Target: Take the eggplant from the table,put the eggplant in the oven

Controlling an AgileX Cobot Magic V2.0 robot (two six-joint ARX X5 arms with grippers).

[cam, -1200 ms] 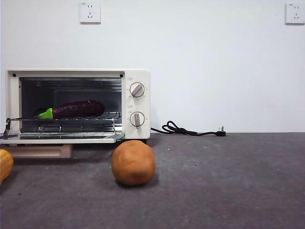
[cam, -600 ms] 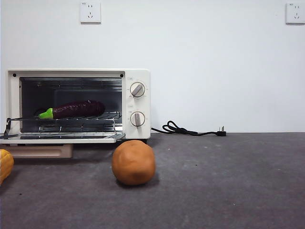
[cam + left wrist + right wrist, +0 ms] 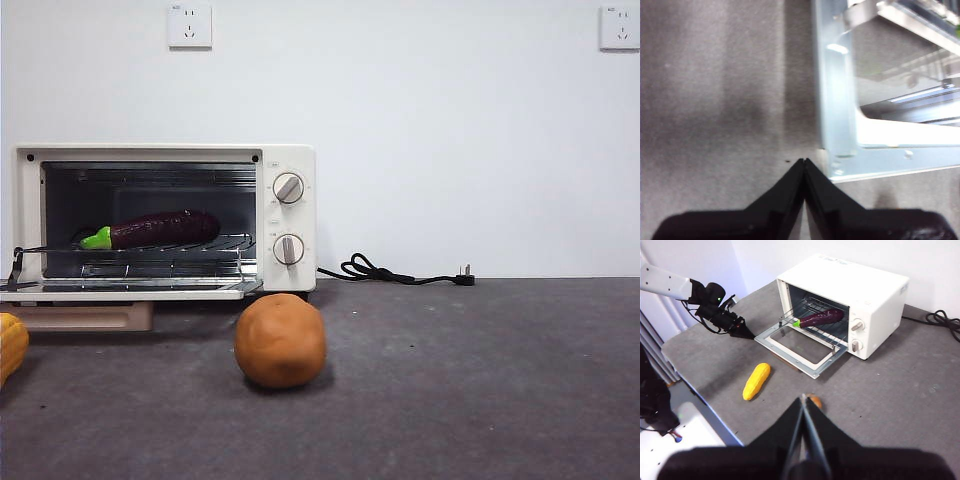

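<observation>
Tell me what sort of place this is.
Probably a robot test bench, not a kitchen: a toaster oven alone on a grey table, its power cord lying unplugged, a bare white wall with sockets, robot arms over it.

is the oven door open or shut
Open. The oven has its door folded down flat in front, and the eggplant lies on the wire rack inside, plainly visible with no glass over it.

No legible text anywhere.
Tiny markings above the knobs of the oven: too small and blurred to make out.
</observation>
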